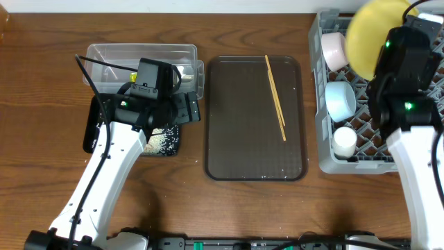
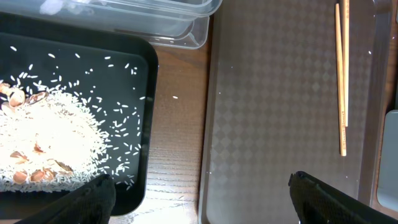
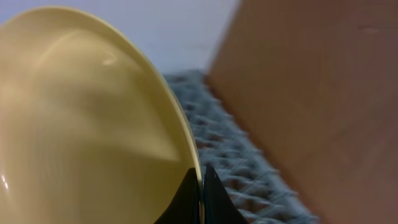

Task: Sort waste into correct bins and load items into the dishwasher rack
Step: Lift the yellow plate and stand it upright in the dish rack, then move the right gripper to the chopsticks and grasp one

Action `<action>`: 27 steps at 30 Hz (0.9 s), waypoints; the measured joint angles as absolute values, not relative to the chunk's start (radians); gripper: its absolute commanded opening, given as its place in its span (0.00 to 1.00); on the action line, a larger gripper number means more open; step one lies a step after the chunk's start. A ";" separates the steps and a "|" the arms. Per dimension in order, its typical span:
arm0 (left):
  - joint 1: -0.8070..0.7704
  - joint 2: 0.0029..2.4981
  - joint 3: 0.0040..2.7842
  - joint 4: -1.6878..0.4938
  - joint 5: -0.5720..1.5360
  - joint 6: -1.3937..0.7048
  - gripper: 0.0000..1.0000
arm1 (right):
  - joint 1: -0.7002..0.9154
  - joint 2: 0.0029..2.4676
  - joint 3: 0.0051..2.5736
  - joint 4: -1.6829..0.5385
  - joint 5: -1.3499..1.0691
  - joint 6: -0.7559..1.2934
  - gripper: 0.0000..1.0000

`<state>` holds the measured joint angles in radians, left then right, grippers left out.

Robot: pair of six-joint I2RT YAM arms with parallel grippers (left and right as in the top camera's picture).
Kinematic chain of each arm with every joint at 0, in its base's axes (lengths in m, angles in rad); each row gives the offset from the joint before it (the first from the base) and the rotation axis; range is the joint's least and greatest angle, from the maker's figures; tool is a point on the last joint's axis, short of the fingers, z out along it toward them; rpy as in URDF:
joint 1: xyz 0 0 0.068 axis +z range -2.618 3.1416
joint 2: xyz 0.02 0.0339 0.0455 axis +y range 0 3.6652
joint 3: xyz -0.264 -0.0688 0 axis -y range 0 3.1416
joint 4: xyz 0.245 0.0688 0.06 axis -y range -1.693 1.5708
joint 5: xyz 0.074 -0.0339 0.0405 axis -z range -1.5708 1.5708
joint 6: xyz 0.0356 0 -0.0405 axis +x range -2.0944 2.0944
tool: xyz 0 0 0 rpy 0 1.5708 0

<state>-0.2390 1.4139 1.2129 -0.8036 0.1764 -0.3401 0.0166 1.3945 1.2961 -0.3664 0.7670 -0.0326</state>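
Now your worktop (image 1: 41, 83) is dark brown wood with visible grain, and everything sits directly on it. Your right gripper (image 3: 201, 196) is clamped on the rim of the yellow plate (image 1: 371, 35), which it holds on edge above the far corner of the dishwasher rack (image 1: 326, 163). In the right wrist view, the grey lattice lies below the plate, the brown wood is beside it and a pale wall (image 3: 186, 25) is beyond.

Inside the rack, along its left side, are the white-pinkish bowl (image 1: 334, 50), the light blue bowl (image 1: 340, 99) and the white cup (image 1: 344, 141).

The chopsticks (image 1: 275, 97) lie together on the brown serving tray (image 1: 236, 139), in the middle of the worktop.

Your left gripper (image 2: 205, 205) has its fingers spread wide apart with nothing between them. It hovers over the strip of wood between the serving tray and the black tray (image 1: 94, 128). That black tray holds a heap of rice (image 2: 56, 143) with some brownish bits, and one grain lies on the bare wood. The clear tub (image 1: 139, 52) sits just behind the black tray.
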 measured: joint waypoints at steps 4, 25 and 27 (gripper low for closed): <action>-0.239 1.414 1.213 -0.804 0.176 -0.340 0.92 | -0.059 1.504 1.294 -0.260 0.815 -0.134 0.01; -0.239 1.414 1.213 -0.804 0.176 -0.340 0.92 | -0.075 1.864 1.291 0.066 0.797 -0.383 0.28; -0.239 1.414 1.213 -0.803 0.176 -0.340 0.91 | -0.060 1.869 1.291 0.058 0.788 -0.382 0.50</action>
<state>-0.2390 1.4139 1.2129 -0.8032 0.1764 -0.3405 -0.0601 1.8690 1.2911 0.0582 0.7876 -0.3824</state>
